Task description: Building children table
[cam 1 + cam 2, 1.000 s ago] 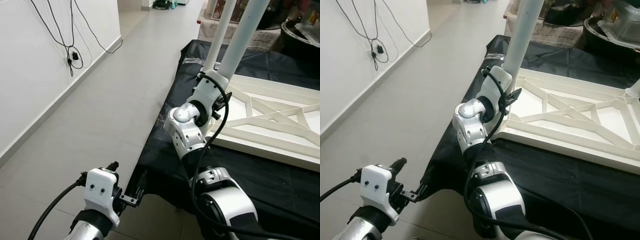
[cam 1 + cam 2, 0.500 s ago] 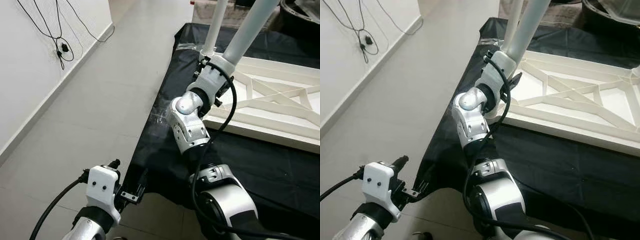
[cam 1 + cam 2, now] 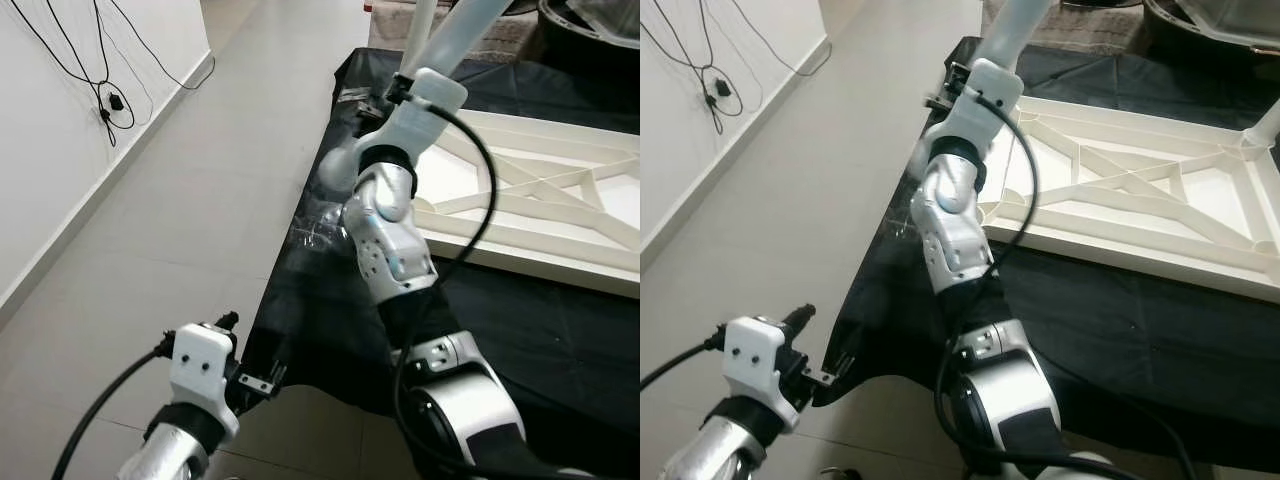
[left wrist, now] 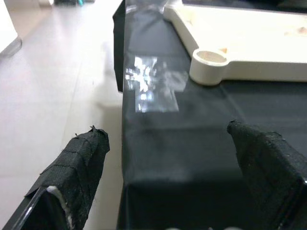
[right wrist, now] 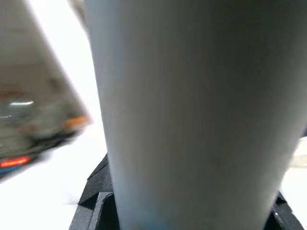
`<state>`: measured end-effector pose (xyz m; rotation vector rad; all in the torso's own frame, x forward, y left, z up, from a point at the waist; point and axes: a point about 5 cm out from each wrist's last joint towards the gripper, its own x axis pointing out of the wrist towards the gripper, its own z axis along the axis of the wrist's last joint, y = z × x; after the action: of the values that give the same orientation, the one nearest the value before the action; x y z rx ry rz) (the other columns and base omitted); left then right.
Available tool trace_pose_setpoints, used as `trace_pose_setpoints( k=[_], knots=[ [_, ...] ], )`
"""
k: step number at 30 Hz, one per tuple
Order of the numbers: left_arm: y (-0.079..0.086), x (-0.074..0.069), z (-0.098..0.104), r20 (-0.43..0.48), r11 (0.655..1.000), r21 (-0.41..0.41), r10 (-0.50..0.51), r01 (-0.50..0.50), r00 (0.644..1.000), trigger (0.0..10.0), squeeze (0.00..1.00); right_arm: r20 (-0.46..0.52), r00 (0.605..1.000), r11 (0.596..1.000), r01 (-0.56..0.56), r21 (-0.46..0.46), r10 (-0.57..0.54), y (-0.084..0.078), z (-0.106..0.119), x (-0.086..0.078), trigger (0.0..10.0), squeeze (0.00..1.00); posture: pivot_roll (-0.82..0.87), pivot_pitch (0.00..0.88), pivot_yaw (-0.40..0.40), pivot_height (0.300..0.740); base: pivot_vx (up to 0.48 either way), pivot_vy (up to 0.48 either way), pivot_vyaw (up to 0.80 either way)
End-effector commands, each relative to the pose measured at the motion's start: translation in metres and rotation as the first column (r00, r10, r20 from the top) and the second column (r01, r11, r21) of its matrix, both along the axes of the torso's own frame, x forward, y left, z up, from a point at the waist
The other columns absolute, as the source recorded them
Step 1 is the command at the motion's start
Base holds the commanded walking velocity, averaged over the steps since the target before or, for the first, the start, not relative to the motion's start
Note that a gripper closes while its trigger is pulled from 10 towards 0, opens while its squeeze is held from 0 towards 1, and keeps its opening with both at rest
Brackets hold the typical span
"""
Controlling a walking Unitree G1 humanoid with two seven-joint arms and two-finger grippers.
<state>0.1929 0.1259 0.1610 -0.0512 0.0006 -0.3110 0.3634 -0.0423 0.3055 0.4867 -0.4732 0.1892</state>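
At the frame's top centre, the right claw (image 3: 405,85) is clamped on a white table leg (image 3: 455,35) above the upturned tabletop frame (image 3: 1140,200) on black cloth (image 3: 520,330). Lower left, the left claw (image 4: 168,153) hangs apart.

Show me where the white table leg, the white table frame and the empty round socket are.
table leg (image 3: 1008,30): right eye view, on its shaft above the right gripper.
table frame (image 3: 1120,243): right eye view, on its near rail.
round socket (image 4: 209,57): left wrist view, on its rim.
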Motion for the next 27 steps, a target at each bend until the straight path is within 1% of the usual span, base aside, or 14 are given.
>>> trace_pose_setpoints(
  k=[1, 2, 3, 4, 6, 7, 8, 10, 13, 15, 18, 20, 24, 27],
  knots=[
    [0.003, 0.002, -0.006, -0.032, 1.000, 0.028, 0.011, -0.010, 0.999, 10.0, 1.00, -0.029, 0.993, 0.993, -0.114, 0.016, 0.114, 0.010, -0.009, -0.002, 10.0, 0.00, 0.15, 0.112, -0.006, 0.740, 0.000, 0.000, 0.00],
    [0.005, 0.007, -0.004, -0.019, 0.999, 0.049, 0.020, -0.019, 1.000, 10.0, 1.00, -0.042, 0.983, 0.984, -0.178, 0.021, 0.179, 0.014, -0.016, -0.004, 10.0, 0.00, 0.15, 0.109, -0.003, 0.740, 0.000, 0.000, 0.00],
    [0.005, 0.007, -0.004, -0.019, 0.999, 0.049, 0.020, -0.019, 1.000, 10.0, 1.00, -0.042, 0.983, 0.984, -0.178, 0.021, 0.179, 0.014, -0.016, -0.004, 10.0, 0.00, 0.15, 0.109, -0.003, 0.740, 0.000, 0.000, 0.00],
    [0.008, 0.017, -0.002, -0.010, 0.995, 0.088, 0.042, -0.040, 0.999, 10.0, 0.00, -0.063, 0.966, 0.968, -0.251, 0.028, 0.252, 0.018, -0.025, -0.007, 10.0, 0.00, 0.14, 0.102, -0.005, 0.740, 0.000, 0.000, 0.00],
    [0.015, 0.033, 0.003, 0.015, 0.986, 0.148, 0.077, -0.078, 0.997, 10.0, 0.00, -0.082, 0.920, 0.924, -0.379, 0.052, 0.382, 0.024, -0.037, -0.015, 10.0, 0.00, 0.15, 0.102, -0.005, 0.740, 0.000, 0.000, 0.00],
    [0.015, 0.033, 0.003, 0.015, 0.986, 0.148, 0.077, -0.078, 0.997, 10.0, 0.00, -0.082, 0.920, 0.924, -0.379, 0.052, 0.382, 0.024, -0.037, -0.015, 10.0, 0.00, 0.15, 0.102, -0.005, 0.740, 0.000, 0.000, 0.00],
    [0.019, 0.040, 0.006, 0.024, 0.981, 0.168, 0.094, -0.096, 0.995, 10.0, 0.00, -0.085, 0.905, 0.909, -0.414, 0.048, 0.417, 0.026, -0.042, -0.018, 10.0, 0.00, 0.15, 0.102, -0.005, 0.740, 0.000, 0.000, 0.00],
    [0.024, 0.047, 0.006, 0.024, 0.976, 0.188, 0.109, -0.111, 0.994, 10.0, 0.00, -0.080, 0.888, 0.892, -0.450, 0.044, 0.452, 0.027, -0.045, -0.021, 10.0, 0.00, 0.15, 0.102, -0.005, 0.740, 0.000, 0.000, 0.00],
    [0.027, 0.052, 0.007, 0.024, 0.973, 0.198, 0.116, -0.119, 0.993, 10.0, 0.00, -0.075, 0.876, 0.879, -0.475, 0.039, 0.476, 0.027, -0.048, -0.023, 10.0, 0.00, 0.15, 0.102, -0.005, 0.740, 0.000, 0.000, 0.00],
    [0.031, 0.064, 0.009, 0.024, 0.967, 0.217, 0.131, -0.133, 0.991, 10.0, 0.00, -0.068, 0.845, 0.848, -0.530, 0.028, 0.530, 0.028, -0.052, -0.029, 10.0, 0.00, 0.13, 0.102, -0.003, 0.740, 0.000, 0.000, 0.00],
    [0.029, 0.074, 0.012, 0.025, 0.967, 0.229, 0.104, -0.107, 0.994, 10.0, 0.00, -0.074, 0.817, 0.820, -0.573, 0.006, 0.572, 0.031, -0.057, -0.036, 10.0, 0.00, 0.13, 0.106, -0.002, 0.740, 0.000, 0.000, 0.00],
    [0.029, 0.074, 0.012, 0.025, 0.967, 0.229, 0.104, -0.107, 0.994, 10.0, 0.00, -0.074, 0.817, 0.820, -0.573, 0.006, 0.572, 0.031, -0.057, -0.036, 10.0, 0.00, 0.13, 0.106, -0.002, 0.740, 0.000, 0.000, 0.00],
    [0.016, 0.085, 0.011, 0.006, 0.966, 0.258, -0.001, -0.001, 1.000, 10.0, 0.00, -0.092, 0.759, 0.761, -0.648, -0.012, 0.645, 0.038, -0.064, -0.047, 10.0, 0.00, 0.13, 0.106, -0.002, 0.740, 0.000, 0.000, 0.00],
    [0.012, 0.086, 0.010, -0.003, 0.965, 0.260, -0.027, 0.027, 1.000, 10.0, 0.00, -0.098, 0.751, 0.754, -0.657, -0.020, 0.652, 0.039, -0.066, -0.049, 10.0, 0.00, 0.13, 0.114, -0.002, 0.740, 0.000, 0.000, 0.00]
  ],
)
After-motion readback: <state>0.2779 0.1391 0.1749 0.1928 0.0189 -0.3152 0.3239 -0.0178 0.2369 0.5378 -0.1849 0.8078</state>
